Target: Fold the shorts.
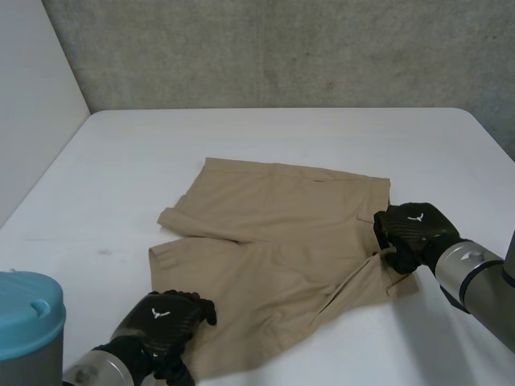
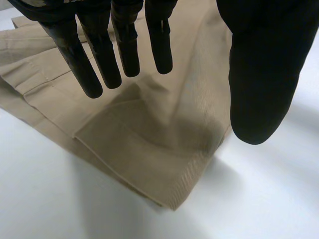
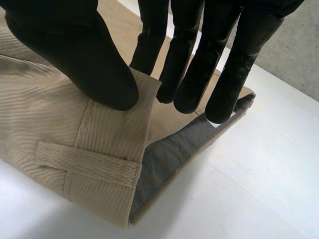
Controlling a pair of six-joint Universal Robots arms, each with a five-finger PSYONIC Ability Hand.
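On the white table, near its middle, the tan shorts lie spread flat, with the waistband toward the right arm's side and the legs toward the left arm's. At the waistband's near corner the right hand pinches the band's edge between thumb and straight fingers; the edge is raised, showing the grey lining beside a belt loop. The left hand hovers over the near leg's hem corner, fingers straight and apart from the thumb, holding nothing. A concrete wall stands behind the table
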